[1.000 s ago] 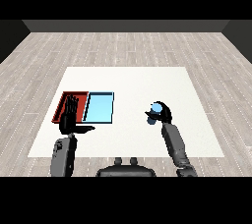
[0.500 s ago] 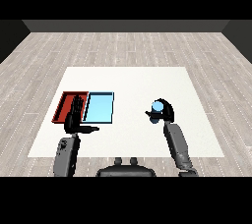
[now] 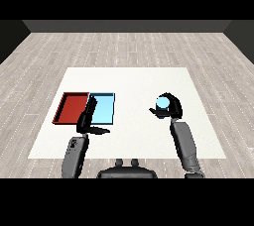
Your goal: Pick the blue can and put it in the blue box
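At table right, right hand [image 3: 171, 107] curls round blue can [image 3: 161, 103], well apart from blue tray [image 3: 102, 109]; left hand [image 3: 87, 120], fingers straight, hovers at tray's near edge beside red tray [image 3: 71, 107] — risk: can clips it on transfer

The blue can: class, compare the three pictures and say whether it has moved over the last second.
Yes. The blue can, held in the right hand, has shifted slightly away from the robot, farther up the white table; its distance from the light blue tray has hardly changed.
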Robot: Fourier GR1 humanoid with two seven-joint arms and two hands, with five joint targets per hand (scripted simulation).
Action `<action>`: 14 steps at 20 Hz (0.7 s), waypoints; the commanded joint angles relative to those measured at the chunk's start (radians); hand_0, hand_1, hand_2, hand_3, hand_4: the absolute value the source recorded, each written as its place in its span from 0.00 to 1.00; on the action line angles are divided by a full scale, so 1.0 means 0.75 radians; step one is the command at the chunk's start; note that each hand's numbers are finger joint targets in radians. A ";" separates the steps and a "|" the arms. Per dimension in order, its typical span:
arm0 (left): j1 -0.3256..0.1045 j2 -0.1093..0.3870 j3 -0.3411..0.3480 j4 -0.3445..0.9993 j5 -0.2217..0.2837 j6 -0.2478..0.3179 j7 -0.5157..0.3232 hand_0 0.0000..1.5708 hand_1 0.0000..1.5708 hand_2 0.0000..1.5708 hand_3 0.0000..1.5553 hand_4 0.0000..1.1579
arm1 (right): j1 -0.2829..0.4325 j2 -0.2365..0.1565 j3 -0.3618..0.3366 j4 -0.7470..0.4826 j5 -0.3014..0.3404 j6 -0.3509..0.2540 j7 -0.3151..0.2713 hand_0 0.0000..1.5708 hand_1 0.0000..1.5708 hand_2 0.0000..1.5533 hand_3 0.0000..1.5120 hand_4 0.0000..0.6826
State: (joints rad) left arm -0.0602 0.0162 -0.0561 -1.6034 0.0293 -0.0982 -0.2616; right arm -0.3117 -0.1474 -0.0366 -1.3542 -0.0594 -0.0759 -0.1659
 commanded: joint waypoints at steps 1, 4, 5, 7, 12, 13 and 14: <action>-0.079 -0.021 -0.071 0.096 -0.021 0.085 0.026 0.00 0.00 0.00 0.00 0.00 | -0.014 0.050 0.072 -0.117 0.079 -0.072 0.072 0.90 0.90 0.93 0.93 0.91; -0.047 -0.021 -0.106 0.083 -0.012 0.074 0.024 0.00 0.00 0.00 0.00 0.00 | -0.039 0.171 0.181 -0.141 0.190 -0.200 0.125 0.90 0.90 0.93 0.93 0.91; -0.049 -0.021 -0.109 0.085 -0.012 0.079 0.023 0.00 0.00 0.00 0.00 0.00 | -0.058 0.191 0.224 -0.133 0.201 -0.256 0.153 0.90 0.90 0.93 0.93 0.91; -0.077 -0.021 -0.122 0.100 -0.018 0.103 0.018 0.00 0.00 0.00 0.00 0.00 | -0.074 0.193 0.239 -0.153 0.236 -0.244 0.204 0.90 0.90 0.93 0.93 0.90; -0.120 -0.022 -0.175 0.164 0.064 0.102 0.060 0.00 0.00 0.00 0.00 0.00 | -0.057 0.195 0.323 -0.194 0.283 -0.317 0.232 0.92 0.92 0.93 0.93 0.89; -0.129 -0.022 -0.148 0.168 0.056 0.068 0.081 0.00 0.00 0.00 0.00 0.00 | -0.006 0.193 0.283 -0.189 0.296 -0.246 0.147 0.92 0.92 0.93 0.93 0.90; -0.152 -0.022 -0.218 0.231 0.103 0.109 0.042 0.00 0.00 0.00 0.00 0.00 | -0.064 0.196 0.344 -0.195 0.324 -0.320 0.240 0.92 0.92 0.93 0.92 0.90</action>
State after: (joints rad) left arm -0.1376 0.0007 -0.1721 -1.4897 0.0664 -0.0403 -0.2286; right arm -0.3610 -0.0087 0.1657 -1.4601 0.1391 -0.2745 -0.0324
